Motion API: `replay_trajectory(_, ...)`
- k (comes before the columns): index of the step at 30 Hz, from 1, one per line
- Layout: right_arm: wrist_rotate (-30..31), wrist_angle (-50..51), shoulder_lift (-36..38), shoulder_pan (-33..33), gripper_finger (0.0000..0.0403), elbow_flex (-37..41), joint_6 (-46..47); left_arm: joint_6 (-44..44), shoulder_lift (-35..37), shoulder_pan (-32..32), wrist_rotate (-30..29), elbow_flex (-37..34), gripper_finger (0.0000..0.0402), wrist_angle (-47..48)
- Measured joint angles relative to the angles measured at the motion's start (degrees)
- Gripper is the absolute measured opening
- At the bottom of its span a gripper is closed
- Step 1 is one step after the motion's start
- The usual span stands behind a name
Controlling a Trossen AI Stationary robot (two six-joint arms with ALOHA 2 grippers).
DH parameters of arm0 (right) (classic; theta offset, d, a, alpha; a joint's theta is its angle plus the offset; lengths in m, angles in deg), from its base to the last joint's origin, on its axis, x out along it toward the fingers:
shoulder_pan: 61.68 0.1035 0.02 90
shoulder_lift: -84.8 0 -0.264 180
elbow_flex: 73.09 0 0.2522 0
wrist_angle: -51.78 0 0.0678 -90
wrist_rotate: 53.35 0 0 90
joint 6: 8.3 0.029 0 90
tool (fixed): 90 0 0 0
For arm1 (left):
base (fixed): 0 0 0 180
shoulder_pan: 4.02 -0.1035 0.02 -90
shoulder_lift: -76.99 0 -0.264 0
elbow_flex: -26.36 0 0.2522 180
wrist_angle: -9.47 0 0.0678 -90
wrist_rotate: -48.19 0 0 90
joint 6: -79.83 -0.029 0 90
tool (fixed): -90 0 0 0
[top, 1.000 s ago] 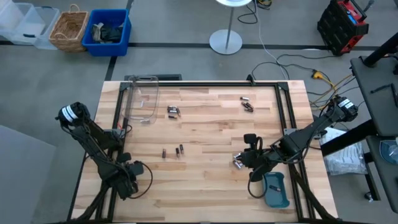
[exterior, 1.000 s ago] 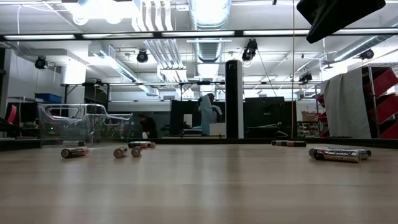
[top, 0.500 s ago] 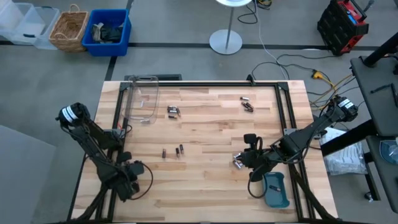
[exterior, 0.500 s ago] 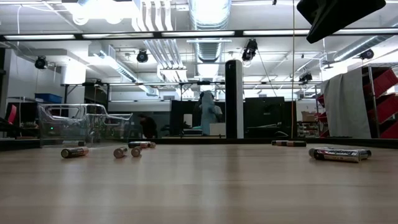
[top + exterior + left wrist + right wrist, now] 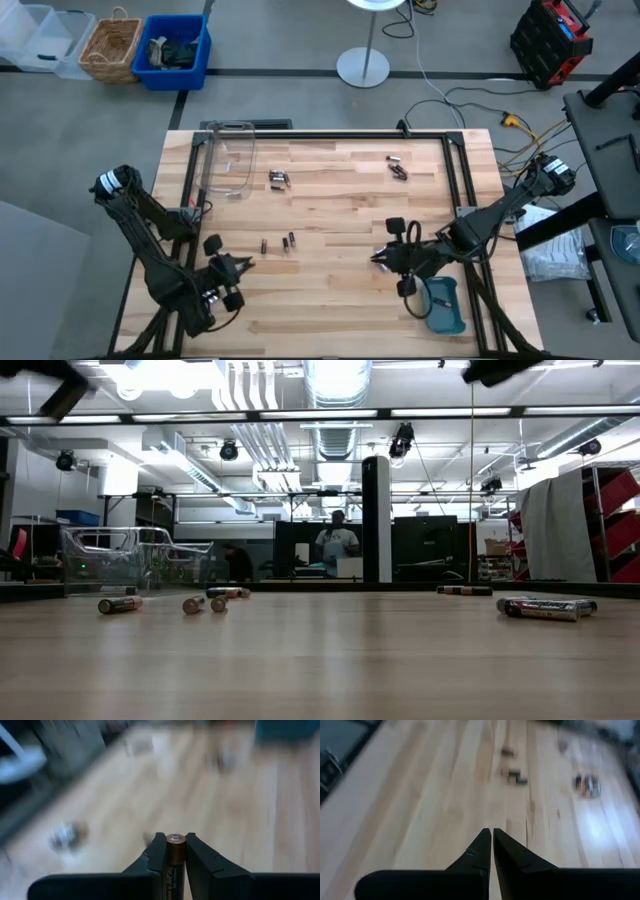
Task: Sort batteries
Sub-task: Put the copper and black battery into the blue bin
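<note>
Coppery and silver-capped, one battery (image 5: 175, 862) is clamped upright between the fingers of the left pincer (image 5: 243, 264), which sits at about 7 o'clock on the desk (image 5: 330, 215). The right pincer (image 5: 378, 258) is at roughly 4 o'clock with its fingers closed together and nothing visible between them (right wrist view), beside the teal tray (image 5: 444, 305). Loose batteries lie in groups: a pair (image 5: 277, 243) near desk centre, a cluster (image 5: 279, 179) at 11 o'clock next to the clear box (image 5: 229, 160), and another (image 5: 397, 166) at 1 o'clock.

Handling judgement: each cell is rigid, light and smooth, so it rolls readily and can slip from a skewed grip. Take hold across the body at mid-length, fingers square to the long axis.
</note>
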Motion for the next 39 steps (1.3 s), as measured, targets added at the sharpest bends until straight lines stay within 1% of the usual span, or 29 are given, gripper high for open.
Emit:
replay_trajectory(4,0.01,-10.52,-0.26,-0.29,0.0012,1.07,-6.51,-5.56,0.00,-1.54,-14.00,3.57,0.0027,-0.16)
replay_trajectory(6,-0.05,-13.87,-0.36,-0.46,0.0012,1.13,-8.96,-8.01,0.00,-2.69,-19.67,4.80,0.0027,-0.79)
replay_trajectory(8,-0.02,-16.71,-0.36,-0.73,0.0012,1.16,-10.58,-9.44,0.02,-4.01,-23.98,5.70,0.0027,-1.65)
replay_trajectory(10,-0.03,-19.55,-0.68,-1.15,0.0012,1.16,-11.64,-9.93,0.02,-5.37,-25.62,6.49,0.0027,-2.06)
replay_trajectory(12,-0.11,-21.34,-0.79,-1.33,0.0012,1.27,-13.09,-10.15,-0.29,-7.38,-25.85,7.44,0.0027,-2.17)
replay_trajectory(15,-0.09,-26.57,-2.35,-1.96,0.0012,1.22,-16.27,-11.01,-1.70,-10.74,-25.88,9.26,0.0027,-2.61)
replay_trajectory(18,-0.14,-31.91,-4.69,-2.65,0.0012,1.30,-18.60,-14.01,-4.24,-14.04,-24.85,12.70,0.0027,-3.05)
replay_trajectory(20,-0.12,-35.37,-6.14,-3.34,0.0012,1.26,-18.90,-17.59,-6.26,-16.35,-22.22,15.99,0.0027,-3.38)
replay_trajectory(23,0.95,-41.25,-8.64,-5.06,0.0013,1.26,-16.99,-23.99,-9.47,-19.41,-16.93,21.67,0.0027,-3.59)
replay_trajectory(24,1.52,-42.45,-9.35,-5.70,0.0013,1.27,-16.48,-26.03,-10.67,-20.20,-16.24,23.63,0.0027,-3.69)
replay_trajectory(27,1.92,-47.01,-11.68,-7.50,0.0013,1.27,-16.35,-32.35,-13.69,-21.13,-15.40,28.75,0.0027,-3.64)
replay_trajectory(29,2.67,-49.76,-13.16,-8.57,0.0013,1.27,-16.44,-36.52,-15.31,-21.42,-13.75,32.05,0.0027,-3.69)
replay_trajectory(34,2.99,-50.34,-14.77,-10.74,0.0013,1.27,-15.80,-48.80,-17.20,-21.49,-3.80,38.47,0.0027,-3.16)
replay_trajectory(37,3.05,-49.00,-15.07,-11.17,0.0013,1.29,-14.95,-56.18,-16.82,-20.96,-1.28,40.02,0.0027,-4.70)
replay_trajectory(39,3.10,-48.06,-15.11,-11.10,0.0013,1.31,-15.16,-62.84,-16.30,-20.84,1.12,40.16,0.0027,-8.57)
